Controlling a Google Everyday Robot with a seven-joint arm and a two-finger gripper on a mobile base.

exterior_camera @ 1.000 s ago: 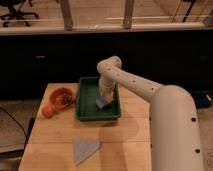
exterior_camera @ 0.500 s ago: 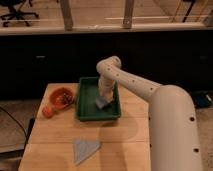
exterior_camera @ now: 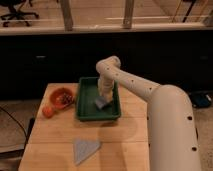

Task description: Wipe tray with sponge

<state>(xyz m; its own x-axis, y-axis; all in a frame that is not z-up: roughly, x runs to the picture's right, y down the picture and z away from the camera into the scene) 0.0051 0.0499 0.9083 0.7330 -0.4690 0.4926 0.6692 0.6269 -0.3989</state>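
The dark green tray (exterior_camera: 86, 106) lies on the wooden table, towards its back. Inside it, right of centre, is the small pale grey-blue sponge (exterior_camera: 101, 104), tilted against the tray floor. My gripper (exterior_camera: 103, 97) comes straight down from the white arm and is shut on the sponge's top, holding it low in the tray. The arm reaches in from the lower right and hides the tray's right rim in part.
A round orange bowl (exterior_camera: 62, 96) with something inside stands just left of the tray. A small orange fruit (exterior_camera: 47, 111) lies at the table's left edge. A flat grey triangular cloth (exterior_camera: 85, 149) lies near the table's (exterior_camera: 55, 132) front.
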